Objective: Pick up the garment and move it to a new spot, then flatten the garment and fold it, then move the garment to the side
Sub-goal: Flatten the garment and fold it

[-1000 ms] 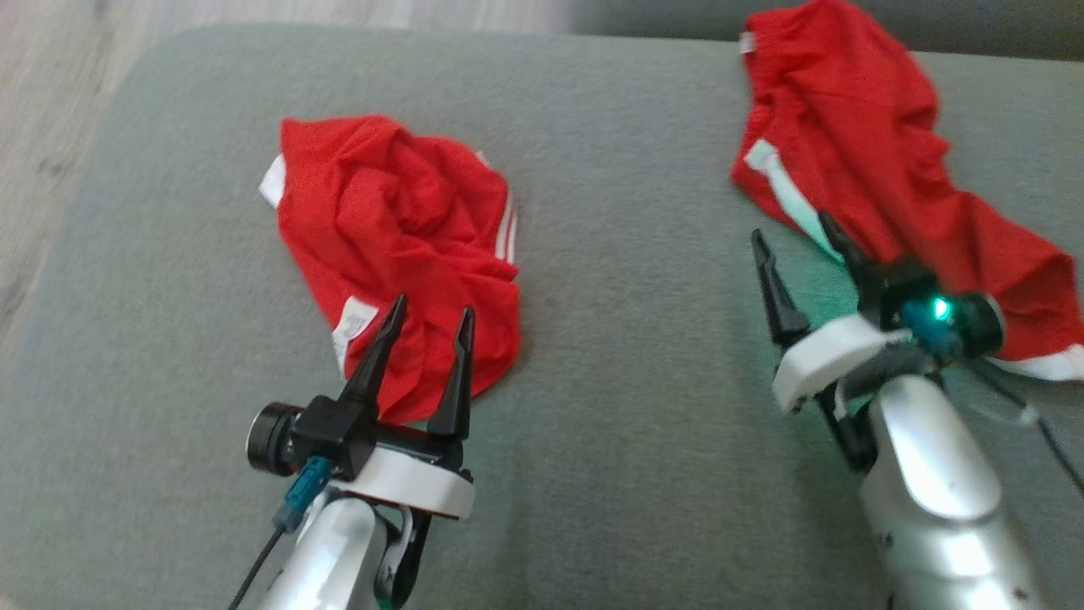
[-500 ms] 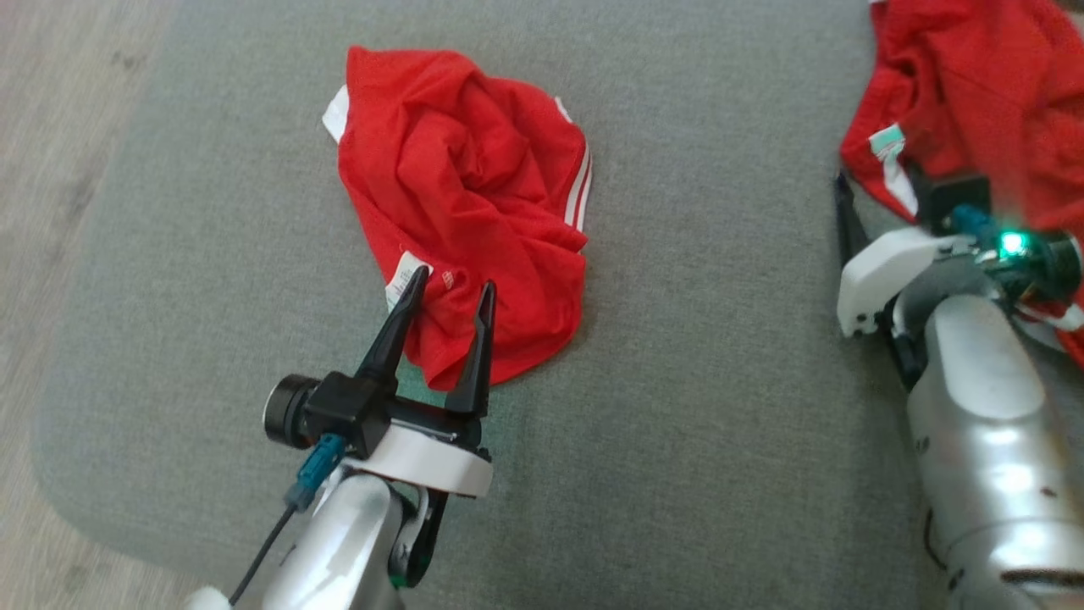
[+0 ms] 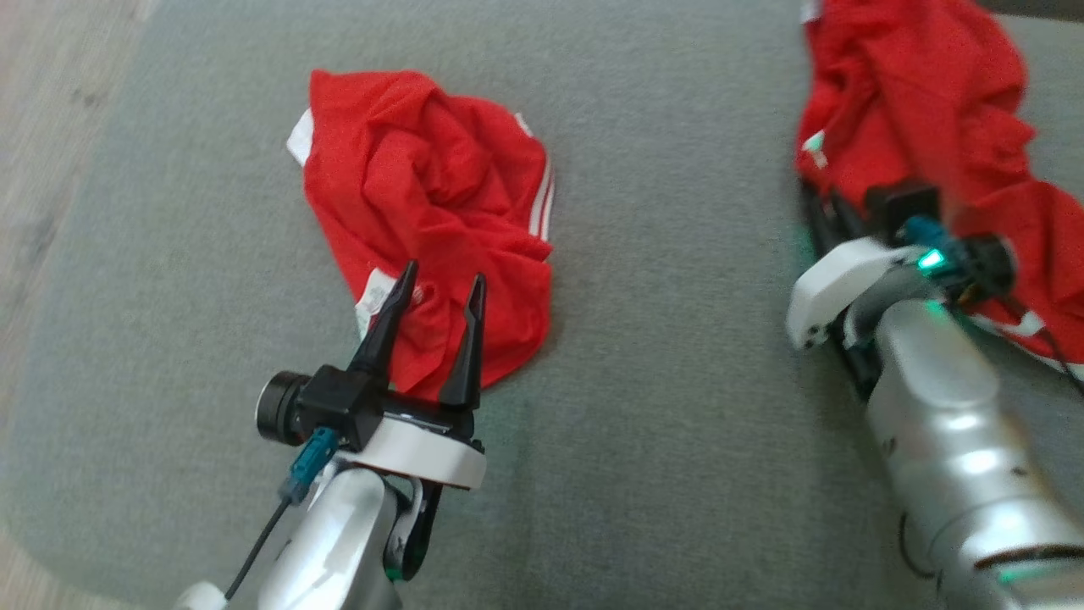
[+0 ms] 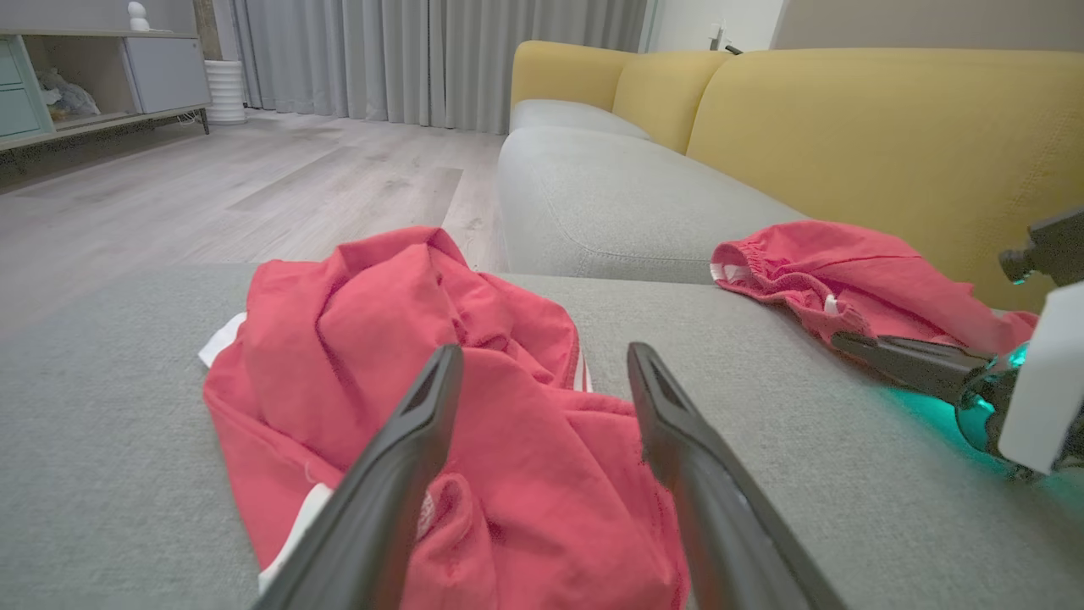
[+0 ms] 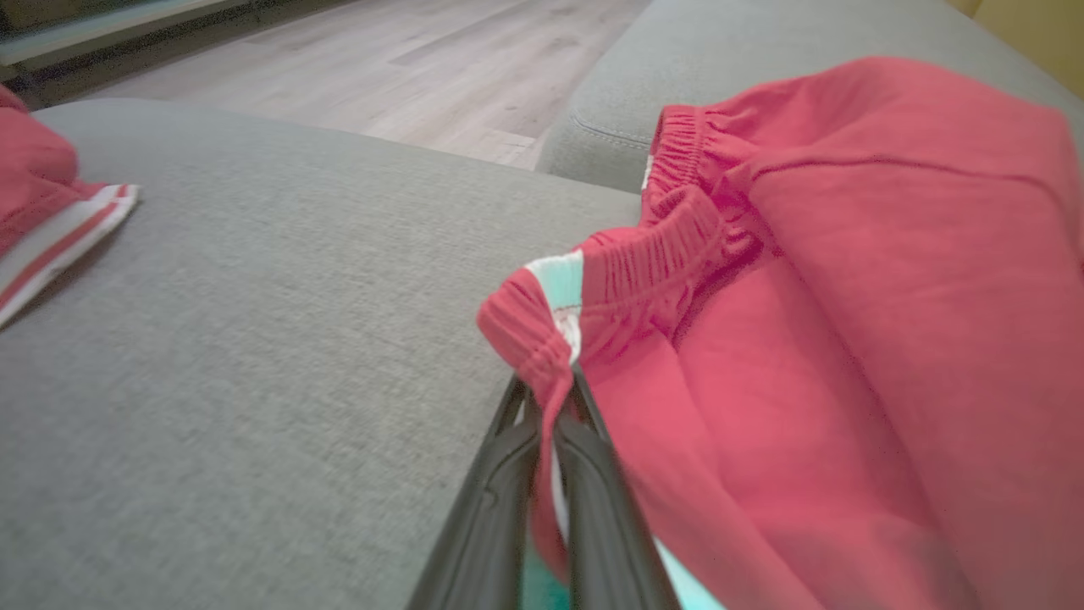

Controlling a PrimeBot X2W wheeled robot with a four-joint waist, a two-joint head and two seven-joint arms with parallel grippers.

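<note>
Garment [image 5: 847, 296] pinched in right pincer [image 5: 550, 385], left pincer [image 3: 445, 273] spread over second garment [image 3: 423, 178], grey cushion [image 3: 677, 381]

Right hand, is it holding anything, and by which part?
The right hand is shut on the right-side red garment, pinching its elastic waistband at the edge. The left hand is open, holding nothing.

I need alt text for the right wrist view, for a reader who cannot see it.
The right gripper, its two dark fingers shut, pinches the edge of a red garment with an elastic waistband lying crumpled on a grey fabric cushion. A second red garment with white stripes shows at the left edge, and a pale wooden floor lies beyond.
</note>
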